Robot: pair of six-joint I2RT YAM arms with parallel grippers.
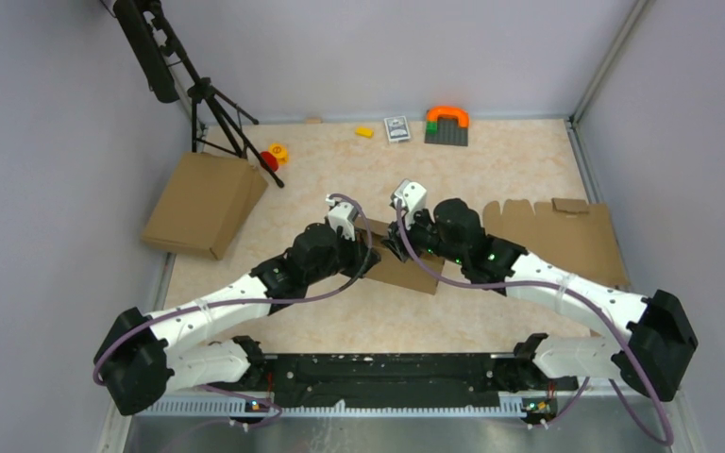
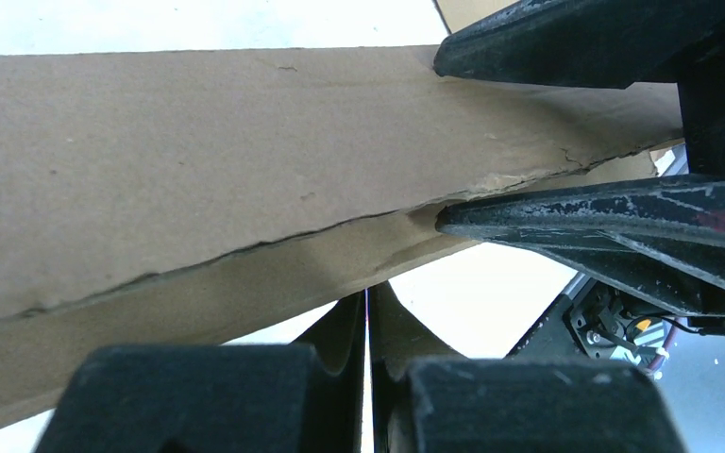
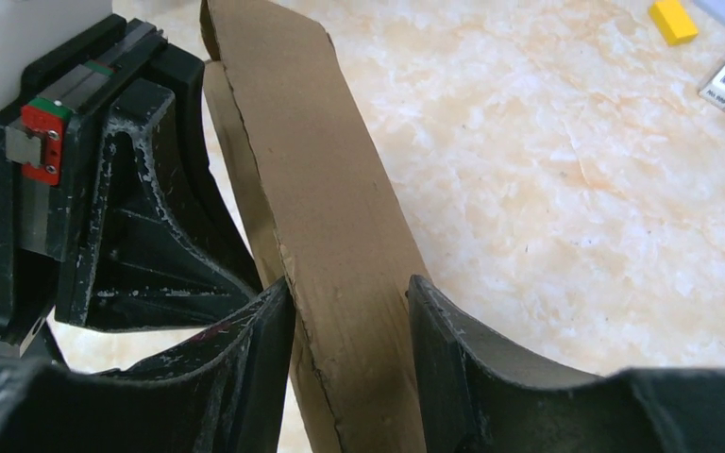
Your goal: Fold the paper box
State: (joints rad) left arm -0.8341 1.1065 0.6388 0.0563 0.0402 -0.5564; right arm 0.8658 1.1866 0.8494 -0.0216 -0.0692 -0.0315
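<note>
Right wrist view: the right gripper (image 3: 349,311) is part open across an upright, doubled wall of the paper box (image 3: 311,179), one finger on each side. Just to its left, the left gripper (image 2: 368,326) has its fingers pressed together against the cardboard. The box sits mid-way across the table (image 1: 529,160), between both arms.

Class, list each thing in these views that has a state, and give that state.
paper box: partly folded, one wall raised on edge.
right gripper: jaws part open around the paper box's wall.
left gripper: jaws shut, beside that wall.
shallow box: folded shut.
cardboard blank: unfolded, lying flat.
</note>
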